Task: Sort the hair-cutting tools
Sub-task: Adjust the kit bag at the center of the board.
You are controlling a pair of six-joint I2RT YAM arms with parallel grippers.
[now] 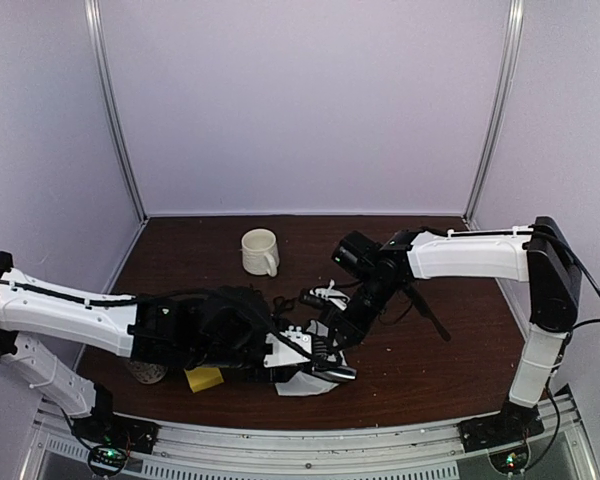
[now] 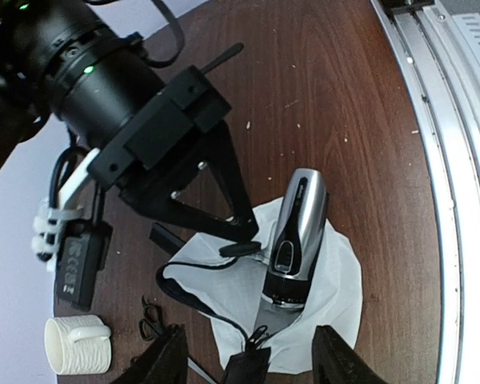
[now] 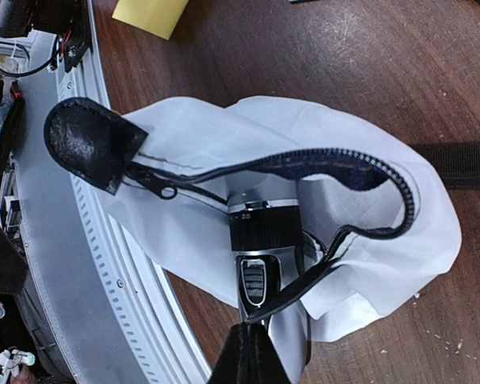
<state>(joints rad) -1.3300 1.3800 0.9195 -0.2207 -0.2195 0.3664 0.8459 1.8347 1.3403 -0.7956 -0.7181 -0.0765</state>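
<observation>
The black-and-grey clipper (image 2: 298,232) lies on the white zip pouch (image 2: 336,280), its head end tucked into the open mouth; it also shows in the right wrist view (image 3: 260,264). My right gripper (image 3: 252,340) is shut on the pouch's zip edge (image 3: 336,244) and holds the mouth up. My left gripper (image 2: 252,340) is open just over the pouch's near end, with the black pull tab (image 2: 246,368) between its fingers. One pair of scissors (image 2: 150,322) lies left of the pouch. One comb (image 2: 164,238) lies by the pouch, another (image 2: 222,58) farther off.
A cream mug (image 1: 260,251) stands at the back of the brown table. A yellow sponge block (image 1: 203,379) sits near the front edge under the left arm. The metal front rail (image 2: 448,200) runs close beside the pouch. Both arms crowd the table's middle.
</observation>
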